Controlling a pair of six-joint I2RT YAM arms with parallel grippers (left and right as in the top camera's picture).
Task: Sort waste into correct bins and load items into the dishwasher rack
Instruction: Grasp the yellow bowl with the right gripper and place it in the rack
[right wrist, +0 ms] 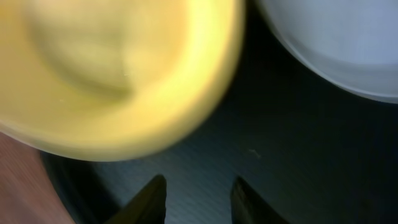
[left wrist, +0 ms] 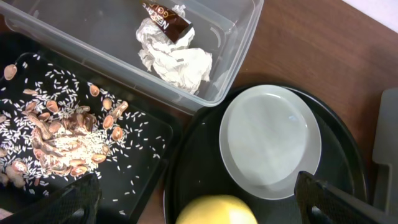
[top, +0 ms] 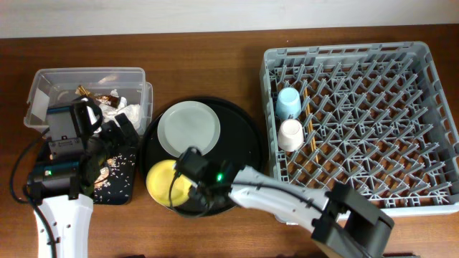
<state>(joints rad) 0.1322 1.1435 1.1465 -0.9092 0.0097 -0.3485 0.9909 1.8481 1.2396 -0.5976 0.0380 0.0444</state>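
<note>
The yellow bowl (top: pixel 165 183) and the pale grey plate (top: pixel 188 127) lie on the round black tray. My right gripper (top: pixel 188 162) is low at the bowl's right edge. In the right wrist view its fingers (right wrist: pixel 198 186) are slightly apart and empty, with the bowl (right wrist: pixel 112 68) just ahead. My left gripper (top: pixel 122 132) hovers wide open (left wrist: pixel 196 180) above the seam between the shallow black tray (left wrist: pixel 149 155) and the round tray. Food scraps (left wrist: pixel 62 134) lie in the shallow tray. Tissue (left wrist: pixel 177 62) and a wrapper (left wrist: pixel 169 20) lie in the clear tub (top: pixel 86 75).
The grey rack (top: pixel 373 122) fills the right side. It holds a light-blue cup (top: pixel 288 102), a white cup (top: pixel 290 134) and chopsticks (top: pixel 310 122) in its left columns. The round black tray (top: pixel 244 143) sits between the bins and the rack.
</note>
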